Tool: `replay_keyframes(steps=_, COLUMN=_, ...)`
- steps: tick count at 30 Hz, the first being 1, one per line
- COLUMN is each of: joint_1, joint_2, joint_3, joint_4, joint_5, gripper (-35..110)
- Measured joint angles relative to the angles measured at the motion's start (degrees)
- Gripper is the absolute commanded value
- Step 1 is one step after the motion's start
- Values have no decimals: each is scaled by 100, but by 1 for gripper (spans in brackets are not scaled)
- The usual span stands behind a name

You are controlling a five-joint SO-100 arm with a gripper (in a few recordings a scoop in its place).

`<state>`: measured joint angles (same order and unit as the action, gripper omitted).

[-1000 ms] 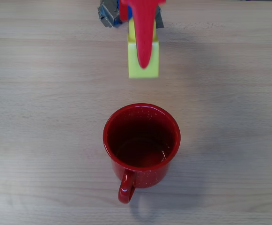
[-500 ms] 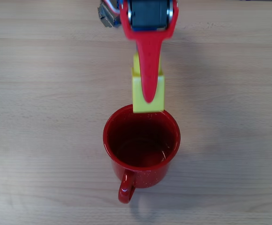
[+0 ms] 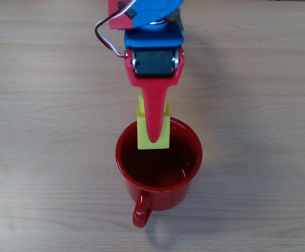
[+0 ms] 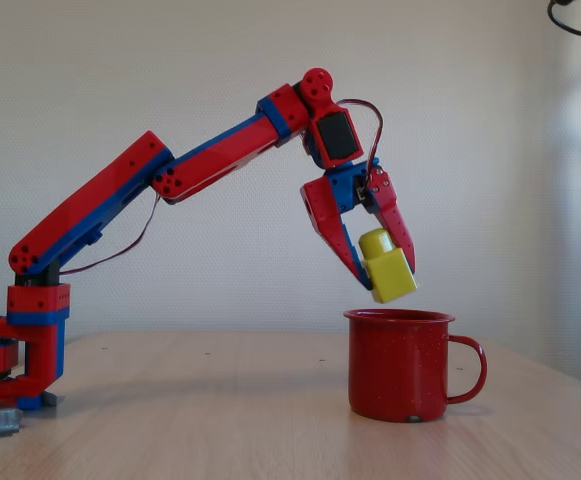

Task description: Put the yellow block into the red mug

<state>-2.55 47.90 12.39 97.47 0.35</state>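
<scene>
Above the red mug (image 4: 400,364) is where the gripper (image 4: 383,277) sits right now, fingers pinched on the yellow block (image 4: 387,267) with one red finger on each side of it, so the claw is only as wide as the brick. From the fixed side view the block is tilted, stud end pointing up toward the wrist, and its lower corner hangs just over the mug's rim without touching it, pretty clearly still in the air and not inside. Looking straight down in the overhead view, the yellow block (image 3: 153,129) pokes out on both sides of the long red finger (image 3: 154,115) and overlaps the far edge of the mug's opening, so it's over the rim area more than dead centre. The red mug (image 3: 158,164) stands upright on the pale wooden table (image 3: 47,131), its loop handle pointing toward the bottom of that picture, and toward the right in the side view. Inside it looks dark red and glossy. The arm (image 4: 170,175) is red and blue, stretched out from its base at the left of the side view.
</scene>
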Motion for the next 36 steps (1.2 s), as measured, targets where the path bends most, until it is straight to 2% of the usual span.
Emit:
replay_keyframes(steps=4, joint_1=9, joint_2=0, joint_3=510, joint_4=-114, joint_5=9, gripper=2)
replay_keyframes(steps=16, joint_1=9, joint_2=0, joint_3=642, joint_4=-123, joint_5=0, gripper=39)
replay_keyframes(steps=21, joint_1=9, joint_2=0, joint_3=642, joint_4=-123, joint_5=0, gripper=48)
replay_keyframes(steps=33, joint_1=9, joint_2=0, joint_3=642, joint_4=-123, joint_5=0, gripper=50)
replay_keyframes(steps=36, joint_1=9, joint_2=9, joint_3=642, joint_4=-123, joint_5=0, gripper=46)
